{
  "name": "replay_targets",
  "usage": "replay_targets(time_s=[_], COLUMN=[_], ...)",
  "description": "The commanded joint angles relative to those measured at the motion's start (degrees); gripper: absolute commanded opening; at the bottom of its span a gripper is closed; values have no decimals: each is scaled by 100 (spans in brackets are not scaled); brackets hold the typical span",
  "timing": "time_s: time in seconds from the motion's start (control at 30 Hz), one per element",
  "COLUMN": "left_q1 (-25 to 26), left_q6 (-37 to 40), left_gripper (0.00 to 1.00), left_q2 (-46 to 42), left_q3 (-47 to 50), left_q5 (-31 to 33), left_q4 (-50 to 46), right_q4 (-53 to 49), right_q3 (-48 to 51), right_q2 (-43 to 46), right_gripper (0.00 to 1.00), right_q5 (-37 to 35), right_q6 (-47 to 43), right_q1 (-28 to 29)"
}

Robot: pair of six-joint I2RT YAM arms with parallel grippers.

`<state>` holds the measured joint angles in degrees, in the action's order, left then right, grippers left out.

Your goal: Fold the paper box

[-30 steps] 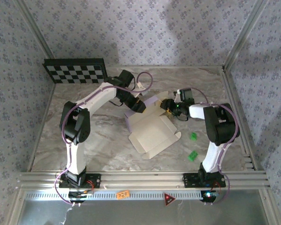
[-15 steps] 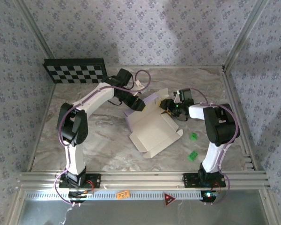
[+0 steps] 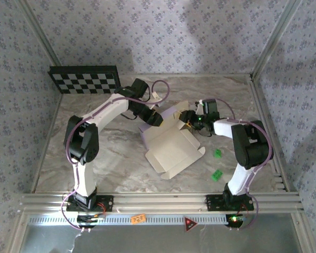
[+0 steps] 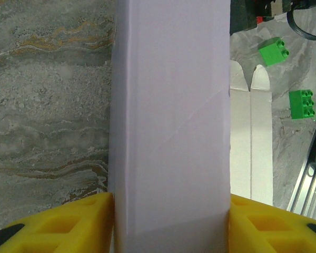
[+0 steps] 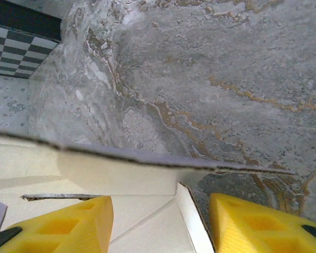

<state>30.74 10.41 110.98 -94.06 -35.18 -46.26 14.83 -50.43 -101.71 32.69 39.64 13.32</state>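
The paper box (image 3: pixel 171 147) lies partly folded in the middle of the table, its cream inside facing up and its far wall raised. My left gripper (image 3: pixel 157 119) is at the box's far left corner. In the left wrist view the lavender wall (image 4: pixel 171 116) stands between both yellow fingers (image 4: pixel 68 226), touching each, so my left gripper (image 4: pixel 171 232) is shut on it. My right gripper (image 3: pixel 187 117) is at the far right corner. In the right wrist view it (image 5: pixel 160 226) stands open astride a cream flap corner (image 5: pixel 187 211), with a gap on the right side.
Two small green blocks (image 3: pixel 217 153) (image 3: pixel 217 175) lie right of the box, also near it in the left wrist view (image 4: pixel 274 51). A checkerboard panel (image 3: pixel 84 79) leans at the back left. Metal rails (image 3: pixel 158 201) border the table's near edge.
The box's far wall stands about as it did, with my left gripper still on it. My right gripper has risen slightly and narrowed a little.
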Motion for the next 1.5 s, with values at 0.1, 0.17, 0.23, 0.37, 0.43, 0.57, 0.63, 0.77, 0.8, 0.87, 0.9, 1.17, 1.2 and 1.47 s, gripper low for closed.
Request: replay_targets(time_s=[0.1,0.17,0.23,0.37,0.43,0.57,0.63,0.77,0.8,0.87,0.9,1.17,1.2,1.47], left_q1=[43,38,37,37,45,59,72,107,121,132,134,186,191,215], left_q6=[-53,-75,-120,-204,-219,-229,-248,-254,-254,-261,-266,-294,-301,-314], left_gripper=[51,52,52,52,51,52,52,52,52,52,52,52,52,53], left_q2=[-147,-139,-129,-101,-85,-76,-76,-76,-76,-72,-72,-85,-86,-68], left_q3=[-1,2,-3,11,11,28,31,47,43,55,63,116,125,156], left_q5=[-138,-119,-74,9,2,-21,-21,-16,-15,-16,-21,35,44,104], left_q4=[32,58,90,121,124,137,146,155,159,153,153,163,169,175], right_q4=[288,367,363,384,453,580,670,730,744,791,780,985,920,698], right_q3=[59,60,68,129,177,236,262,297,297,310,320,552,551,482], right_q2=[74,37,44,46,43,-38,-131,-317,-359,-431,-461,-219,-145,122], right_gripper=[51,49,49,48,47,47,47,44,43,43,43,49,51,53], right_q5=[393,502,511,518,533,558,579,553,557,589,581,503,447,287], right_q6=[-38,16,27,86,114,189,254,347,358,406,412,532,496,435], right_q1=[85,118,184,275,317,387,406,452,473,503,516,531,542,663])
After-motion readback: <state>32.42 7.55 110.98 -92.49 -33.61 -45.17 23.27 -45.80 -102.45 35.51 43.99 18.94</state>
